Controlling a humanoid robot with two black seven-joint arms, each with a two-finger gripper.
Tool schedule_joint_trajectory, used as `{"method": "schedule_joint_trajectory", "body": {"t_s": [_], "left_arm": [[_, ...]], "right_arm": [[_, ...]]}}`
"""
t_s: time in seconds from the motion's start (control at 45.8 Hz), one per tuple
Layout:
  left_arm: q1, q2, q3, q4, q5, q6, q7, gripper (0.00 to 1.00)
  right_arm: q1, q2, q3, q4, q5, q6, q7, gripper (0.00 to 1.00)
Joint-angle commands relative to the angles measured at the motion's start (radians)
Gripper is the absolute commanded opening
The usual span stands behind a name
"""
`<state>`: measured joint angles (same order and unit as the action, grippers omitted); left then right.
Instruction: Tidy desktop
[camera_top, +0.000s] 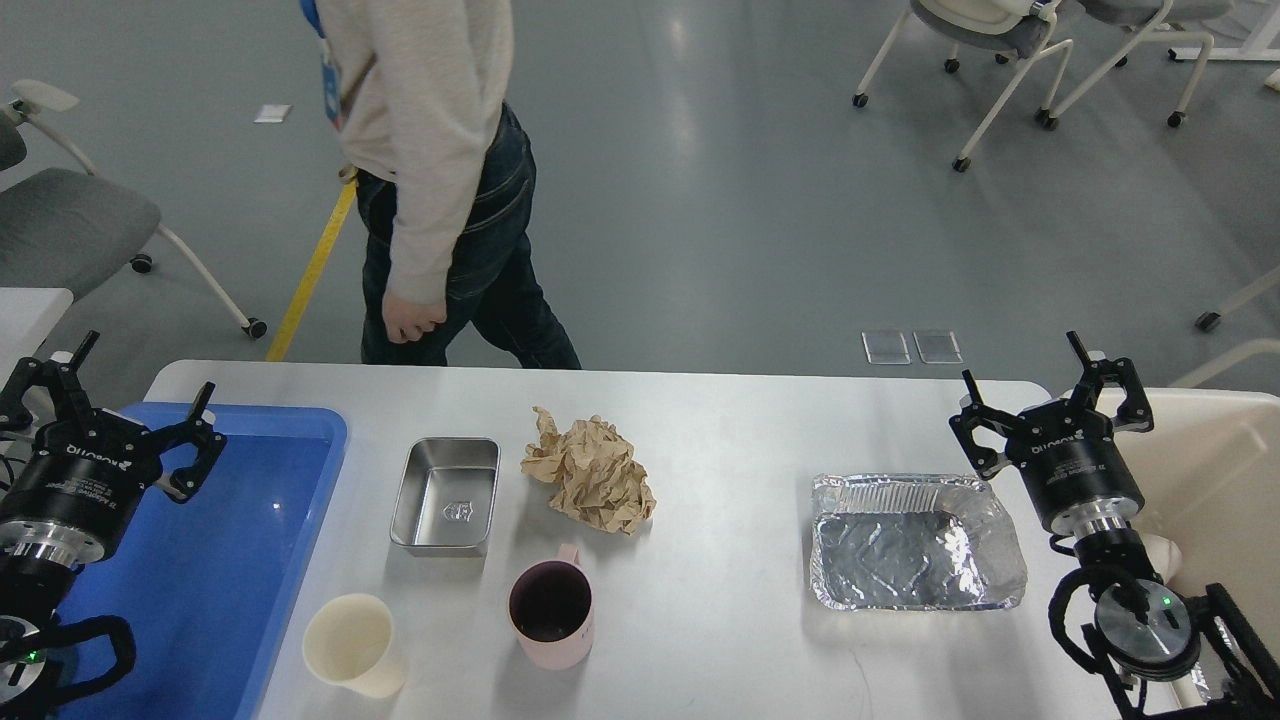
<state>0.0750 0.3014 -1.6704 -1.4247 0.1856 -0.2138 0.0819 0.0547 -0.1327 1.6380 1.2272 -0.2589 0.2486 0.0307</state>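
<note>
Desktop (720, 620), white, spans the foreground; sorting already begun.

Left gripper (125, 405): jaws wide, empty, above blue tray (300, 430).
Right gripper (1050, 385): jaws wide, empty, beside cream bin (1225, 470).

Items: steel tin (446, 496), crumpled brown paper (592, 476), pink mug (553, 613), cream cup (353, 644), foil tray (915, 543).

Advice: probably take the paper next, pinching a raised fold.

Writing: wrist lettering illegible; tin's emblem unreadable.
</note>
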Motion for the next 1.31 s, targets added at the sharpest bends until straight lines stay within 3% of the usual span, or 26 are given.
{"method": "schedule_joint_trajectory", "body": {"t_s": [0.0,0.131,0.284,0.328,0.502,0.743,0.896,1.092,1.289], "left_arm": [[0.0,0.008,0.021,-0.006,0.001,0.025,-0.002,0.97],[0.003,0.068,0.02,-0.022,0.005,0.073,-0.004,0.97],[-0.003,0.139,0.037,-0.028,0.04,0.269,-0.004,0.97],[-0.003,0.153,0.052,-0.036,0.069,0.287,-0.004,0.97],[0.049,0.29,0.162,-0.235,0.242,0.287,-0.002,0.97],[0.048,0.774,0.472,-0.273,0.388,0.275,-0.008,0.97],[0.048,0.993,0.524,-0.33,0.498,0.252,-0.004,0.97],[0.054,1.134,0.584,-0.336,0.63,0.235,-0.004,0.97],[0.052,1.127,0.614,-0.336,0.882,0.217,-0.008,0.97]], "right_arm": [[0.001,0.001,-0.007,0.001,0.0,0.0,0.0,1.0],[0.001,-0.018,-0.007,0.009,-0.003,0.003,0.0,1.0],[-0.01,-0.065,-0.035,0.009,-0.132,0.017,0.002,1.0],[-0.012,-0.059,-0.035,0.009,-0.196,0.015,0.008,1.0],[-0.006,-0.061,-0.027,-0.003,-0.261,-0.003,0.037,1.0],[0.001,-0.077,-0.032,-0.008,-0.263,0.001,0.037,1.0],[0.005,-0.077,-0.038,-0.006,-0.272,0.005,0.037,1.0],[0.007,-0.088,-0.04,-0.008,-0.275,0.003,0.037,1.0],[0.011,-0.11,-0.04,-0.008,-0.275,0.001,0.037,1.0]]}}
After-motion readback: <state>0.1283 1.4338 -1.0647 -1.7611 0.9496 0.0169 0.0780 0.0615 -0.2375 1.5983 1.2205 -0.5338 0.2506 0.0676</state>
